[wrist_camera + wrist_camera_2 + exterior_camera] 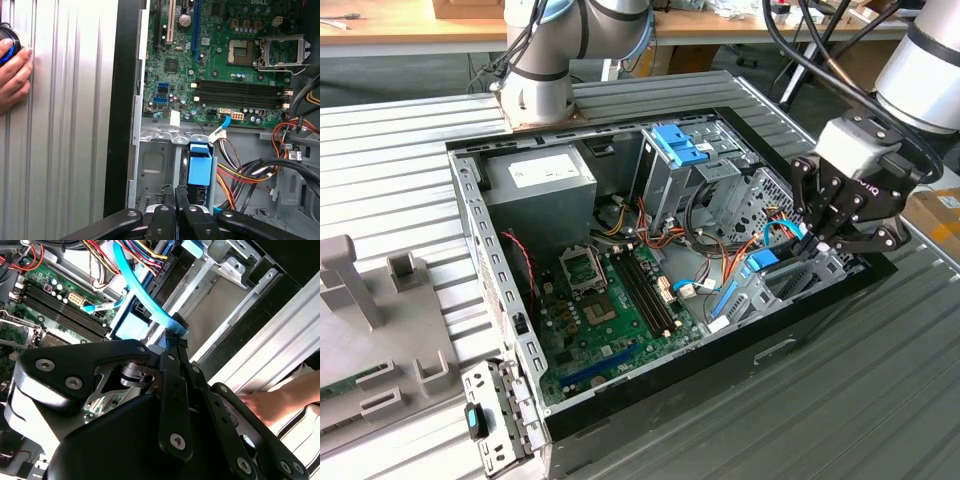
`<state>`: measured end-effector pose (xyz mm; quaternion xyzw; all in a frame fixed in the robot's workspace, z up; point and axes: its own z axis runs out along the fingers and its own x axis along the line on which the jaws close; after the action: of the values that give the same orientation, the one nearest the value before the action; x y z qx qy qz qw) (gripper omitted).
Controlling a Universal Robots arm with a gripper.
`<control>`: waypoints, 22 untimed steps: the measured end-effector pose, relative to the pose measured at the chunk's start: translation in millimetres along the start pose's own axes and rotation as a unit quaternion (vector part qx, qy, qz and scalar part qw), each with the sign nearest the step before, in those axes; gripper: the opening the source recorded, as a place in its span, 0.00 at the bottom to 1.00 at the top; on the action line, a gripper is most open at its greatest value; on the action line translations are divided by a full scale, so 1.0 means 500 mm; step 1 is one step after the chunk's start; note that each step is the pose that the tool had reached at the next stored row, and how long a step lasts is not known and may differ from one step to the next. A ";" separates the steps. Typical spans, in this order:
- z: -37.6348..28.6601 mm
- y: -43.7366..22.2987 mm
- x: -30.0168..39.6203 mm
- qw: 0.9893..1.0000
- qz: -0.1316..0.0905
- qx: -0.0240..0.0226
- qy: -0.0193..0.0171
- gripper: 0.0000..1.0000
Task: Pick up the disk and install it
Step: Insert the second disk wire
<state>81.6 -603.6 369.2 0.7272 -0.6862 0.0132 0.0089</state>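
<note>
Ribbed grey metal bench (880, 400), open black-and-grey computer case (470, 230): disk-seating step in hand.
Jaws of the black gripper (181, 196) stand drawn together, nothing visibly between them, tips just beside the disk (200, 167), a grey drive with blue plastic rails standing edge-up in the front bay. It appears largely inserted; full seating remains unconfirmed. Beyond lies the green motherboard (225, 75); a person's hand (12, 70) rests on the bench.

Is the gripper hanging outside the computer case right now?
No: in the exterior view the gripper reaches down inside the open case, at the drive bay on that view's right.
</note>
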 end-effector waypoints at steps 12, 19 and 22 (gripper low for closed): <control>0.005 0.022 0.041 0.999 0.000 0.003 -0.043 0.15; 0.009 0.023 0.042 0.999 0.000 0.004 -0.049 0.15; 0.008 0.023 0.042 0.999 0.000 0.004 -0.049 0.15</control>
<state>71.6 -625.4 365.6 0.7267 -0.6861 -0.0202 -0.0276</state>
